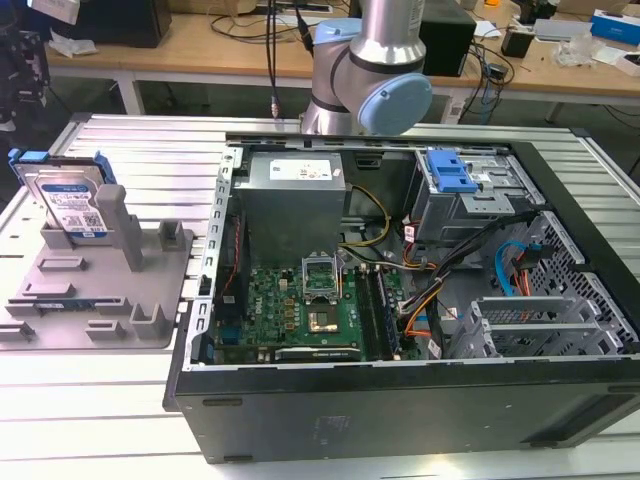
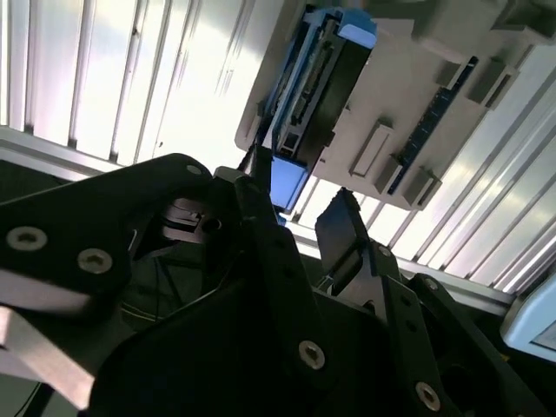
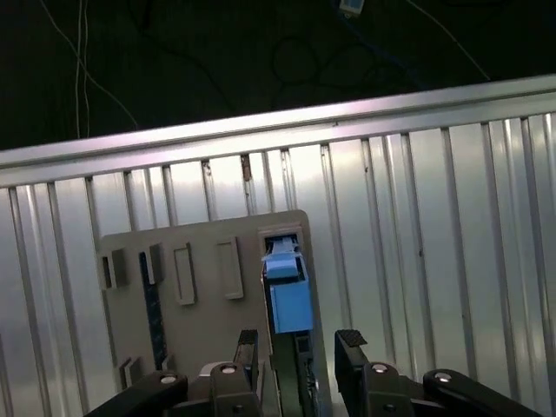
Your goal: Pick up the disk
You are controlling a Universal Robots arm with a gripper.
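Ribbed metal tabletop [image 1: 130, 140] carries an open computer case [image 1: 400, 410] and, beside it, a grey holder [image 1: 100, 295] with upright posts. The disk [image 1: 68, 200] stands on edge in a slot at one corner of that holder, against the tallest post: a flat silver slab with a white-and-blue label on its broad face and blue plastic rails on its narrow sides. In both wrist views the gripper [image 3: 300, 340] hangs over the holder, its two black fingers [image 3: 352, 346] spread wide with nothing between them; the disk's blue upper edge lines up with the gap, and no finger touches it. By my reading this is the approach, the grasp not yet made. The next move calls for keeping the fingers square to the thin slab, so they slip down either side clear of the post and slot walls, and for closing on the flat faces, not the rails
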